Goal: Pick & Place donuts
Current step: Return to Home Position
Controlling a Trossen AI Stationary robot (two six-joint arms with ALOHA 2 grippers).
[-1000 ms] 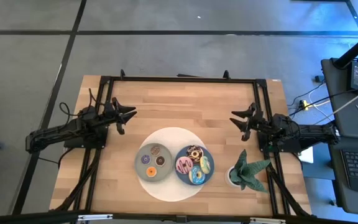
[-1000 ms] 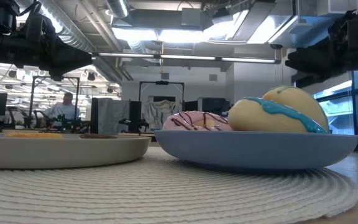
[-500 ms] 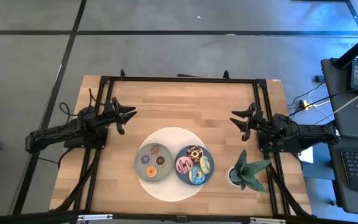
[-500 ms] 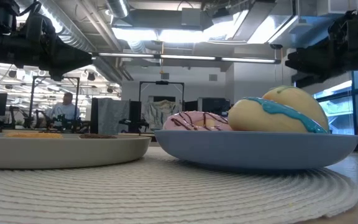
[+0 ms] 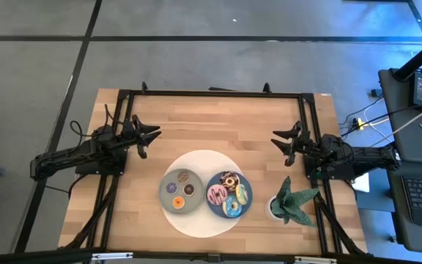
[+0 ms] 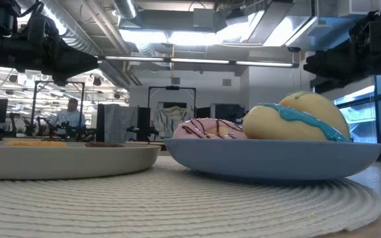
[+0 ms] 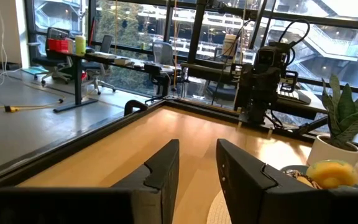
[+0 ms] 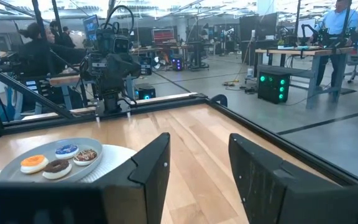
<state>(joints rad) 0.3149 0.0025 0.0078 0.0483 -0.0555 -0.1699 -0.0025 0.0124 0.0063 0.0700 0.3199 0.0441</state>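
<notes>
I have the left gripper (image 5: pixel 151 141) hanging over the tabletop (image 5: pixel 218 121) near its left edge. Its fingers (image 7: pixel 163 169) are parted with only bare wood showing between them, and they hold nothing. The right gripper (image 5: pixel 278 143) faces it from near the right edge. Its fingers (image 8: pixel 151 163) are spread a little wider and are also empty. Both grippers are well apart from the plates.

All the donuts lie on two plates that sit side by side on a round white mat (image 5: pixel 200 161), close to the tabletop's edge at the bottom of the high view. The grey plate (image 5: pixel 161 194) is on the side of the left arm. It carries four small rings: the orange donut (image 5: pixel 177 202), the purple donut (image 5: pixel 172 188), the brown donut (image 5: pixel 189 189) and a small sprinkled donut (image 5: pixel 184 177). The blue plate (image 5: pixel 211 207) is just beside it, toward the right arm, and carries the larger four. These are the chocolate donut (image 5: pixel 229 179), the pink donut (image 5: pixel 217 195), the yellow-green donut (image 5: pixel 242 194) and the blue donut (image 5: pixel 232 208), packed close together. In the low view the yellow-green one leans up behind the blue one.

A potted plant (image 5: pixel 291 202) stands near the right edge, between the blue plate and the right arm's base.
</notes>
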